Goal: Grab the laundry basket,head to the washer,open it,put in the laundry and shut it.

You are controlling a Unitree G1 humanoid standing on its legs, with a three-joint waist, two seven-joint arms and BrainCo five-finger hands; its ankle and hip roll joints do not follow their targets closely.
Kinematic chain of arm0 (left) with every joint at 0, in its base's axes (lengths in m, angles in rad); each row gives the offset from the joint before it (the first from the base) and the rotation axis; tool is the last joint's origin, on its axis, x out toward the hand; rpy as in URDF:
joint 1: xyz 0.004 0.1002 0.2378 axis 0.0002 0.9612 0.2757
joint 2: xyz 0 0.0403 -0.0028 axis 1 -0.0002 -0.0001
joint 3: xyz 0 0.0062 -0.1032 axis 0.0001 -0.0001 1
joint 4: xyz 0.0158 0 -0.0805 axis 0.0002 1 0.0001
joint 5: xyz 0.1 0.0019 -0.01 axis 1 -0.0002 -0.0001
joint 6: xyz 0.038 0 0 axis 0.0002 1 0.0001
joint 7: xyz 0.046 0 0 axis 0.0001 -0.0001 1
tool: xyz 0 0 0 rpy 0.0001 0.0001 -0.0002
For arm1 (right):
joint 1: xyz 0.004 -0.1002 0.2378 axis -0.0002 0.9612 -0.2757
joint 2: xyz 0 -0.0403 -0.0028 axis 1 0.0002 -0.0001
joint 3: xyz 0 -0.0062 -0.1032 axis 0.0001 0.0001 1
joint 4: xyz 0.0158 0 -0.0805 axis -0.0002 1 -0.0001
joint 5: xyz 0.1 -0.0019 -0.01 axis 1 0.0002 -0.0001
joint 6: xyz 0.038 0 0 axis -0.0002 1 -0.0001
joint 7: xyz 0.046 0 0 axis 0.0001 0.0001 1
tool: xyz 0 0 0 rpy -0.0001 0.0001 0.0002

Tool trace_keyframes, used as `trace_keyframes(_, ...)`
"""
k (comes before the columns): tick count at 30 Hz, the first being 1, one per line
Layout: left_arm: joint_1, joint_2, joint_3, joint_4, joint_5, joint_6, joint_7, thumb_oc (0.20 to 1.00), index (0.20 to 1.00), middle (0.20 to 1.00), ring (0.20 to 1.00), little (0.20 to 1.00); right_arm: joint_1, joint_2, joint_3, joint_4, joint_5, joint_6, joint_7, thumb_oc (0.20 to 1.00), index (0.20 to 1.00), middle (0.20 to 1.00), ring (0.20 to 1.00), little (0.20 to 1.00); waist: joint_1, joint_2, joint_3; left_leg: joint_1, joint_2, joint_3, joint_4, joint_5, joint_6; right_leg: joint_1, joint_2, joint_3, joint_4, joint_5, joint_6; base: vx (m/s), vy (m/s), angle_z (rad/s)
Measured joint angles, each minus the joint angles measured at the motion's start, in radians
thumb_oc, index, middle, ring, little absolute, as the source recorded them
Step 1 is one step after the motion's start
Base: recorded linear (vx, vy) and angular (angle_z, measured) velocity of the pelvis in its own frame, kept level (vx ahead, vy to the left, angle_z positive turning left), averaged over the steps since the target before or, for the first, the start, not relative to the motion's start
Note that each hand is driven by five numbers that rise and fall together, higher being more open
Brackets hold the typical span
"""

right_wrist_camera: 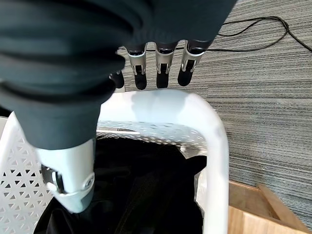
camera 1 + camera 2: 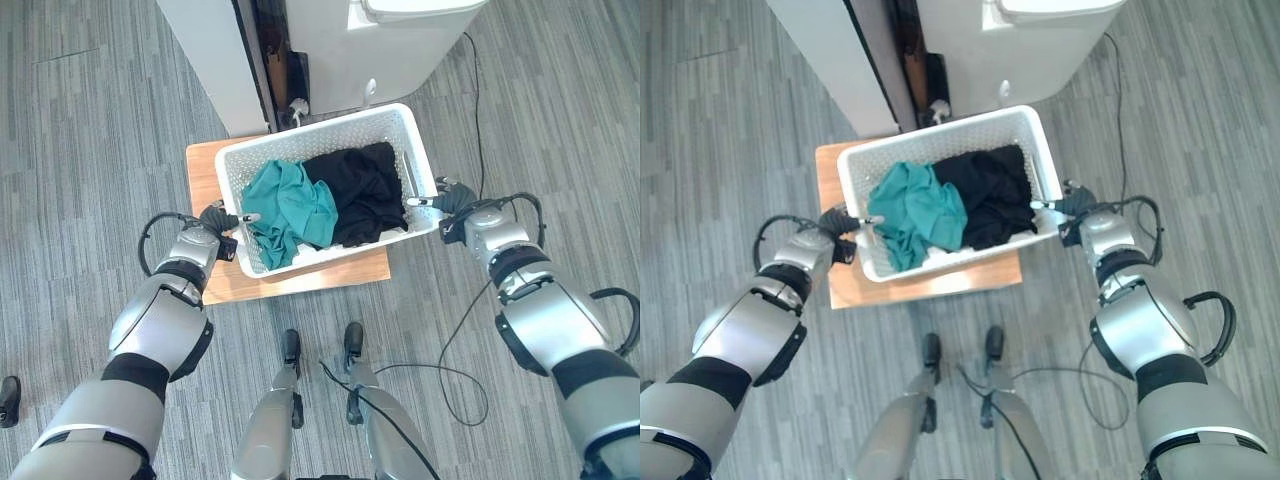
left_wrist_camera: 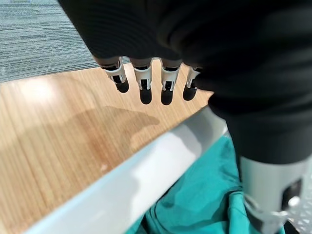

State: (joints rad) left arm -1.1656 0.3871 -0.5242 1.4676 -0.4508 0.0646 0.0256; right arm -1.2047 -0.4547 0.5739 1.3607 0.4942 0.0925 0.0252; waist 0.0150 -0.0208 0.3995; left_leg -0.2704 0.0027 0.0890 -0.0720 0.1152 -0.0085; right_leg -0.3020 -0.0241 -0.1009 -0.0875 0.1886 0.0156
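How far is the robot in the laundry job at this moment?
Early stage. The left hand and right hand straddle opposite rims of the white basket, which sits on the wooden table holding teal and black clothes. Lifting, reaching the washer and loading remain.

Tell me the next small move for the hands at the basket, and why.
Probably curl both hands shut on the rim, then lift. The left hand and right hand straddle opposite ends of the white laundry basket, thumbs inside, fingers outside, not yet clamped. It rests on the wooden table, holding teal and black clothes.
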Motion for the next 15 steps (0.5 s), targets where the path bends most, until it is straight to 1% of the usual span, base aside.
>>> trace_keyframes(2, -0.001, 0.000, -0.004, 0.001, 0.004, 0.000, 0.000, 1.000, 1.000, 1.000, 1.000, 1.000, -0.001, 0.002, 0.004, 0.003, -0.001, 0.000, 0.000, 1.000, 1.000, 1.000, 1.000, 1.000, 0.000, -0.001, 0.000, -0.002, 0.000, -0.001, 0.000, 0.000, 0.000, -0.001, 0.000, -0.002, 0.000, 0.000, 0.000, 0.00, 0.000, 0.00)
trace_keyframes(4, -0.014, 0.001, -0.016, 0.002, 0.039, 0.001, 0.000, 1.000, 1.000, 1.000, 1.000, 1.000, -0.020, 0.014, 0.027, 0.034, -0.016, 0.002, 0.000, 1.000, 1.000, 1.000, 1.000, 1.000, -0.001, -0.004, -0.005, -0.018, 0.000, -0.004, 0.001, 0.001, -0.002, -0.015, 0.000, -0.008, 0.000, 0.001, -0.001, 0.00, -0.003, 0.08)
trace_keyframes(5, -0.030, -0.002, -0.045, -0.001, 0.065, 0.001, 0.000, 1.000, 1.000, 1.000, 1.000, 1.000, -0.030, 0.018, 0.030, 0.053, -0.035, 0.003, 0.001, 1.000, 1.000, 1.000, 1.000, 1.000, -0.006, -0.004, -0.006, -0.037, 0.000, -0.021, 0.003, 0.007, -0.004, -0.028, 0.000, -0.019, 0.000, 0.002, -0.002, 0.00, 0.000, 0.21)
trace_keyframes(7, -0.033, -0.002, -0.047, -0.002, 0.077, 0.000, -0.001, 1.000, 1.000, 1.000, 1.000, 1.000, -0.034, 0.018, 0.031, 0.056, -0.039, 0.003, 0.001, 1.000, 1.000, 1.000, 1.000, 1.000, -0.002, -0.004, -0.006, -0.050, 0.001, -0.025, 0.002, 0.011, -0.005, -0.041, 0.001, -0.022, 0.000, 0.004, -0.005, 0.00, -0.002, 0.12)
trace_keyframes(8, -0.033, -0.001, -0.046, -0.002, 0.077, 0.000, -0.002, 0.200, 0.200, 0.200, 0.200, 0.200, -0.036, 0.018, 0.031, 0.059, -0.039, 0.003, 0.001, 1.000, 1.000, 1.000, 1.000, 1.000, 0.001, -0.004, -0.006, -0.053, 0.001, -0.024, 0.002, 0.011, -0.005, -0.045, 0.001, -0.021, 0.000, 0.004, -0.006, 0.00, 0.000, 0.00)
trace_keyframes(9, -0.038, -0.002, -0.062, 0.000, 0.089, -0.004, -0.004, 0.200, 0.200, 0.200, 0.200, 0.200, -0.042, 0.028, 0.033, 0.075, -0.038, 0.005, 0.001, 0.944, 0.944, 0.944, 0.944, 0.944, 0.003, -0.006, -0.006, -0.059, 0.002, -0.026, 0.003, 0.011, -0.005, -0.047, 0.002, -0.023, 0.000, 0.004, -0.006, 0.00, 0.000, 0.00)
trace_keyframes(10, -0.051, -0.003, -0.085, 0.003, 0.108, -0.005, -0.008, 0.200, 0.200, 0.200, 0.200, 0.200, -0.048, 0.032, 0.041, 0.087, -0.038, 0.013, 0.001, 0.834, 0.834, 0.834, 0.834, 0.834, 0.003, -0.008, -0.008, -0.064, 0.002, -0.027, 0.006, 0.011, -0.005, -0.051, 0.002, -0.024, 0.000, 0.004, -0.006, 0.01, 0.001, 0.04)
trace_keyframes(11, -0.058, -0.003, -0.090, 0.002, 0.118, -0.004, -0.009, 0.200, 0.200, 0.200, 0.200, 0.200, -0.051, 0.032, 0.041, 0.087, -0.038, 0.021, 0.001, 0.489, 0.489, 0.489, 0.489, 0.489, 0.002, -0.009, -0.008, -0.066, 0.002, -0.029, 0.006, 0.011, -0.005, -0.052, 0.002, -0.026, 0.000, 0.004, -0.006, 0.01, 0.001, 0.04)
trace_keyframes(12, -0.060, -0.003, -0.090, 0.002, 0.118, -0.004, -0.010, 0.200, 0.200, 0.200, 0.200, 0.200, -0.053, 0.033, 0.041, 0.088, -0.037, 0.021, 0.001, 0.489, 0.489, 0.489, 0.489, 0.489, 0.002, -0.009, -0.008, -0.067, 0.002, -0.028, 0.006, 0.011, -0.005, -0.053, 0.002, -0.025, 0.000, 0.004, -0.006, 0.00, 0.000, 0.00)
trace_keyframes(13, -0.060, -0.004, -0.090, 0.001, 0.123, -0.003, -0.010, 0.200, 0.200, 0.200, 0.200, 0.200, -0.056, 0.033, 0.041, 0.088, -0.037, 0.021, 0.002, 0.266, 0.266, 0.266, 0.266, 0.266, 0.001, -0.010, -0.009, -0.067, 0.001, -0.028, 0.006, 0.011, -0.005, -0.053, 0.002, -0.025, 0.000, 0.004, -0.006, 0.00, 0.000, 0.00)
trace_keyframes(14, -0.062, -0.004, -0.091, 0.001, 0.133, -0.002, -0.010, 0.200, 0.200, 0.200, 0.200, 0.200, -0.056, 0.033, 0.042, 0.088, -0.037, 0.021, 0.002, 0.200, 0.200, 0.200, 0.200, 0.200, 0.000, -0.011, -0.009, -0.067, 0.001, -0.028, 0.006, 0.011, -0.005, -0.053, 0.002, -0.025, 0.000, 0.004, -0.006, 0.00, 0.000, 0.00)
trace_keyframes(15, -0.064, -0.003, -0.115, 0.003, 0.152, -0.002, -0.008, 0.200, 0.200, 0.200, 0.200, 0.200, -0.056, 0.033, 0.048, 0.093, -0.037, 0.022, 0.003, 0.200, 0.200, 0.200, 0.200, 0.200, 0.000, -0.015, -0.012, -0.067, 0.002, -0.027, 0.006, 0.011, -0.005, -0.054, 0.002, -0.024, 0.000, 0.004, -0.006, 0.00, 0.000, 0.00)
